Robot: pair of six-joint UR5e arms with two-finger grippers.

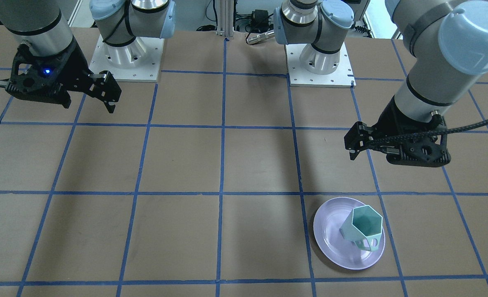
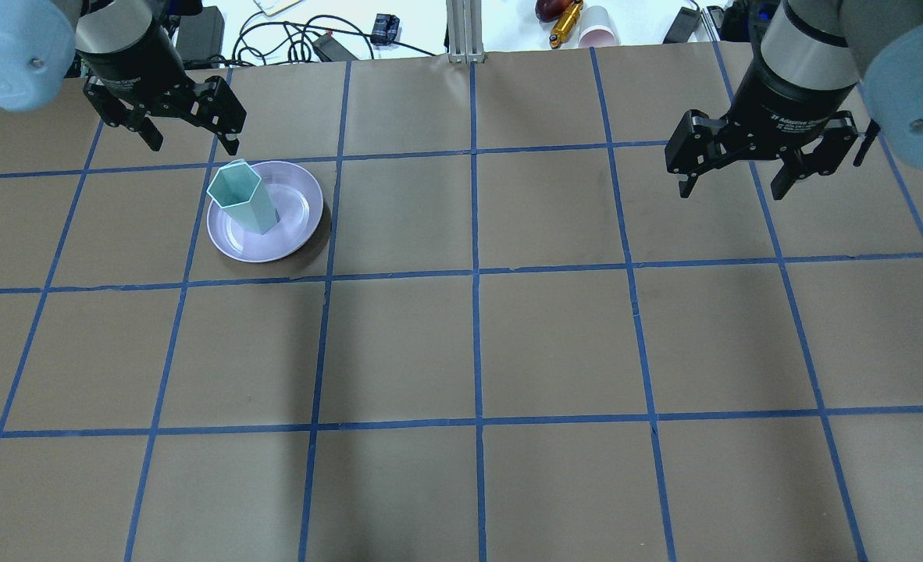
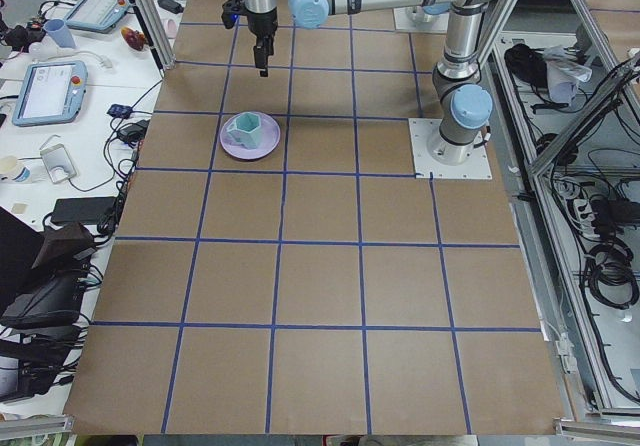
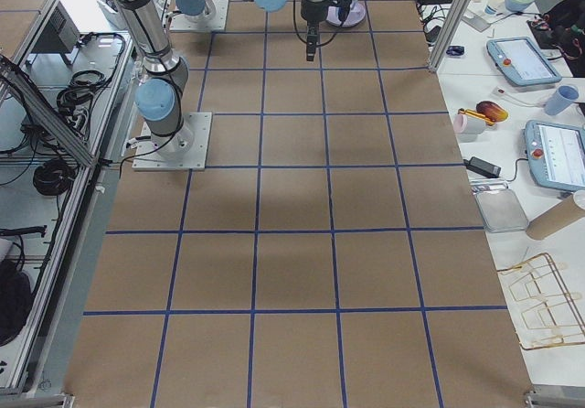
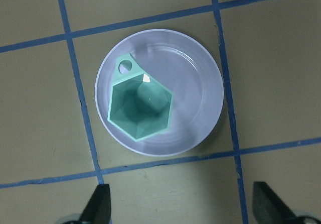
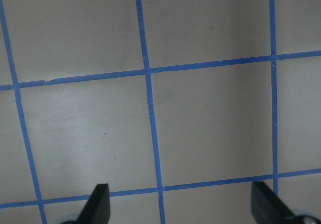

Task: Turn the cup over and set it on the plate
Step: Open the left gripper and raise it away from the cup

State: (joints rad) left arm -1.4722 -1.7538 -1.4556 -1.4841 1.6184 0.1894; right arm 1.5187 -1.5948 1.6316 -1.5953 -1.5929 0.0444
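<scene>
The mint-green cup (image 2: 241, 201) stands upright, mouth up, on the lavender plate (image 2: 297, 211), on the half nearer its rim, with its loop handle toward the table's far edge. My left gripper (image 2: 194, 146) is open and empty; it hangs above the table on my side of the plate and touches nothing. In the left wrist view the cup (image 5: 140, 106) and plate (image 5: 195, 98) lie ahead of the spread fingers (image 5: 98, 206). My right gripper (image 2: 731, 193) is open and empty, high over bare table far to the right. In the front view the cup (image 1: 363, 229) shows its hexagonal opening.
Brown table paper carries a blue tape grid (image 2: 475, 273). The two arm bases (image 1: 128, 57) stand at the robot's side. Cables, a pink cup (image 2: 598, 35) and teach pendants (image 3: 50, 91) lie beyond the table's far edge.
</scene>
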